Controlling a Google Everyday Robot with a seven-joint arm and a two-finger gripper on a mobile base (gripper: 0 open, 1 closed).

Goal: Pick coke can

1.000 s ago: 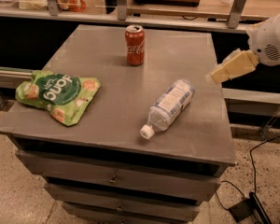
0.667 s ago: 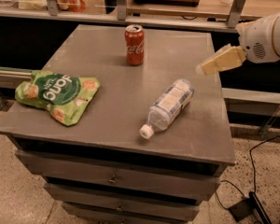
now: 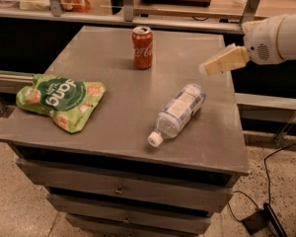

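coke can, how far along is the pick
Nothing looks done: the coke can stands upright at the back of the table, untouched. In hand: the gripper hovers over the table's right edge, apart from the can. Left: reach it, grasp, lift.

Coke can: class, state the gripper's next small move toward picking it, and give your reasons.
Probably sweep the gripper left toward the coke can, staying above the table. The can stands upright near the far edge, untouched; the gripper hangs over the right side, apart from it. The lying bottle sits nearer the camera, off that path.
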